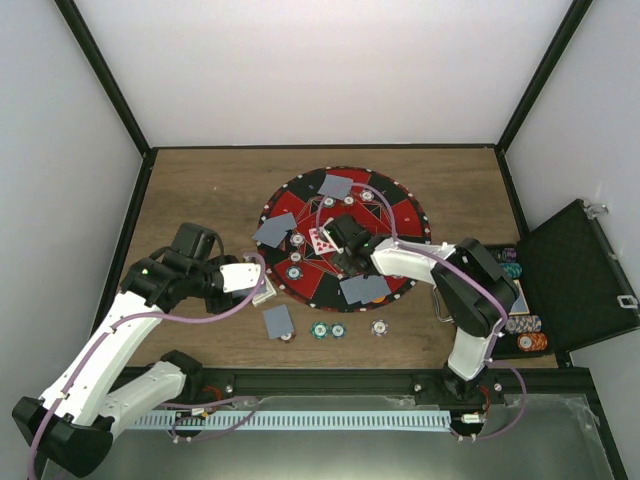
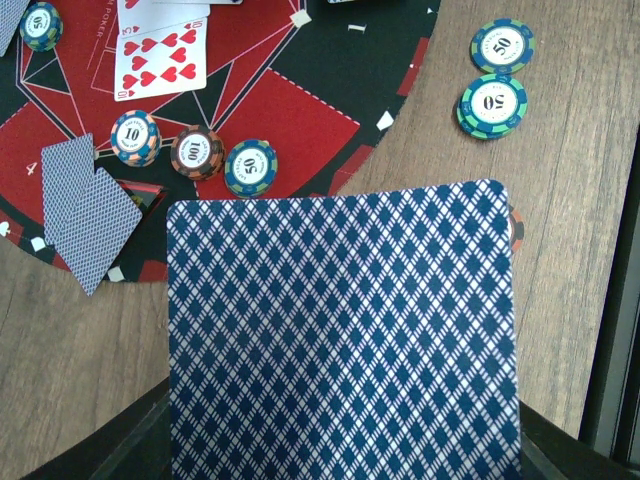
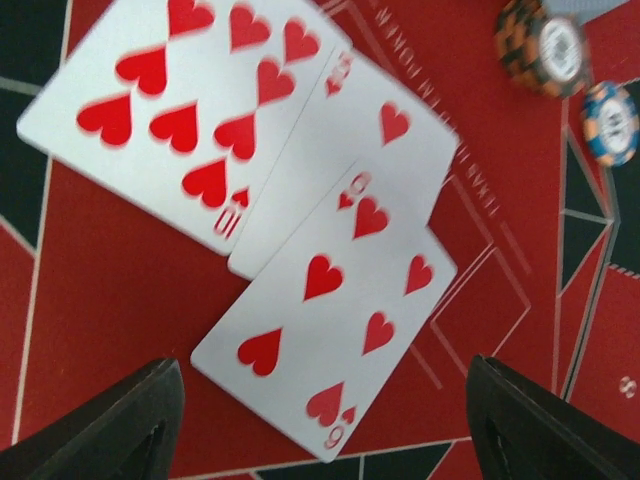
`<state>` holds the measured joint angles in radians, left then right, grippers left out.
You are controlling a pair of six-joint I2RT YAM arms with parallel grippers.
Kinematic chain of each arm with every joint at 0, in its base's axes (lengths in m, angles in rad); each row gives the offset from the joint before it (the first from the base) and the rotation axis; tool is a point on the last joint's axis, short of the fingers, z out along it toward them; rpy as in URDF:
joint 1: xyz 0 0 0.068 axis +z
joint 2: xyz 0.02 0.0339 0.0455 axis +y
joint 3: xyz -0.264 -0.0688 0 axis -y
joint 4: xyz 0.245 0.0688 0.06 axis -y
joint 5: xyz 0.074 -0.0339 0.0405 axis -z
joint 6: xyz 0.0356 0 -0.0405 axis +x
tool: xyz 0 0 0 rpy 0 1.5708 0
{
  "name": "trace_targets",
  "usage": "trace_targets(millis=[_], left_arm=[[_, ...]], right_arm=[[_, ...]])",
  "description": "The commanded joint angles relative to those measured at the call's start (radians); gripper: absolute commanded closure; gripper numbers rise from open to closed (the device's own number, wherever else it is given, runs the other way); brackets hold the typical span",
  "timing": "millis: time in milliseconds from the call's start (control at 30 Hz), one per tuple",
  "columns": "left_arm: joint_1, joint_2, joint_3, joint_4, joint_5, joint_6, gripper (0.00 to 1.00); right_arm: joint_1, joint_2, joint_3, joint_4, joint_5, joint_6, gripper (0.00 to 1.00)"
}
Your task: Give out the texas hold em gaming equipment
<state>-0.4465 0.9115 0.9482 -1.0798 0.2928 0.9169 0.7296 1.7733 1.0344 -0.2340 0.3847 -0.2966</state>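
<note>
Nearest the bases, on bare brown wooden table (image 1: 200,200): one face-down grey-blue-backed playing card (image 1: 278,320), two teal striped-edge poker chips (image 1: 320,330), one white striped-edge poker chip (image 1: 379,327). Next up, left gripper (image 1: 258,285): clenched on a deck of blue diamond-backed cards (image 2: 340,340), just off the near-left rim of the big round red-and-black mat (image 1: 405,220). Mid-mat, right gripper (image 3: 322,415): released, jaws wide, gripping nothing, hovering over three overlapping face-up heart cards (image 3: 330,300) lying flat on red felt. Further back: more face-down cards (image 1: 338,186) and small chips (image 1: 296,271) along the mat rim. Off right: open black case (image 1: 580,270).
</note>
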Motion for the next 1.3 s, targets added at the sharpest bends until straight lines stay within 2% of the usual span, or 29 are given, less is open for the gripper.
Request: trace_targets(millis=[0, 400, 967, 1100, 1267], left_arm=[[0.002, -0.008, 0.032, -0.006, 0.016, -0.001, 0.95], [0.002, -0.008, 0.030, -0.003, 0.016, -0.001, 0.95], [0.002, -0.002, 0.025, -0.003, 0.006, 0.001, 0.95], [0.002, 0.001, 0.022, 0.001, 0.009, 0.001, 0.95], [0.002, 0.006, 0.033, 0.002, 0.012, 0.000, 0.95]], right_arm=[[-0.007, 0.036, 0.042, -0.095, -0.018, 0.065, 0.21], [-0.047, 0.080, 0.078, -0.108, 0.063, 0.124, 0.22], [-0.094, 0.145, 0.092, -0.054, 0.117, 0.104, 0.24], [-0.094, 0.129, 0.124, -0.076, 0.082, 0.126, 0.24], [-0.100, 0.008, 0.214, -0.129, -0.078, 0.273, 0.21]])
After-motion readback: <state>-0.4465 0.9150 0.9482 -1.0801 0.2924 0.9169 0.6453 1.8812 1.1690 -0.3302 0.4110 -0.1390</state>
